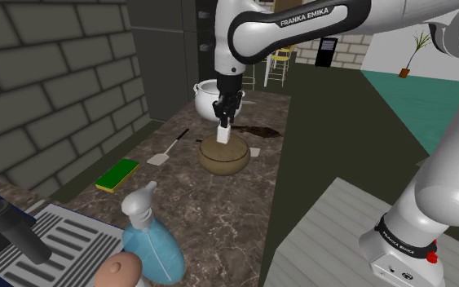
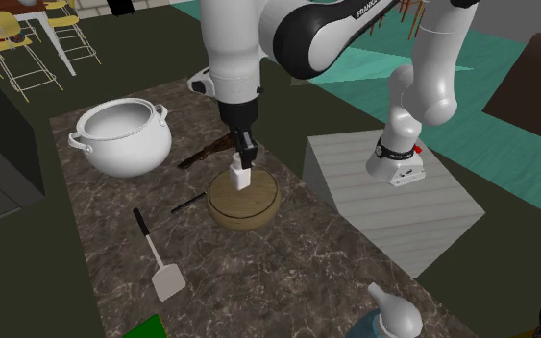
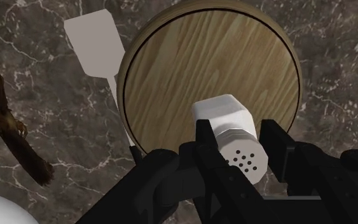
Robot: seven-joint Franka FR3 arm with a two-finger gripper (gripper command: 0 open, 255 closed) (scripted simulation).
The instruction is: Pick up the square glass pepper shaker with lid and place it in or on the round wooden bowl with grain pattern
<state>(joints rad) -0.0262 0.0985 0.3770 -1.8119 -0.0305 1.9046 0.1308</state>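
Shoulder view: the marbled bench point(image 1: 219, 212) carries a white pot point(image 1: 207, 96) beyond the round wooden bowl point(image 1: 223, 155). A white spatula point(image 1: 164, 153) lies just beside the bowl toward that view's left, a green and yellow sponge point(image 1: 118, 174) lies nearer the camera, and a blue spray bottle point(image 1: 150, 236) stands at the near end. All of these sit off to the sides of the bowl. A ragged dark brown thing point(image 2: 206, 154) lies between pot and bowl; what it is cannot be made out.

The claw point(image 1: 226, 122) hangs straight over the bowl, its fingers clamped on the sides of the white, square-bodied pepper shaker point(image 1: 224, 133). The shaker is close to upright, its long axis running along the fingers. In the wrist view its perforated lid faces the hand and its base points at the bowl's grained floor. Whether the base touches the bowl cannot be told. The fingers cover the lid's flanks.
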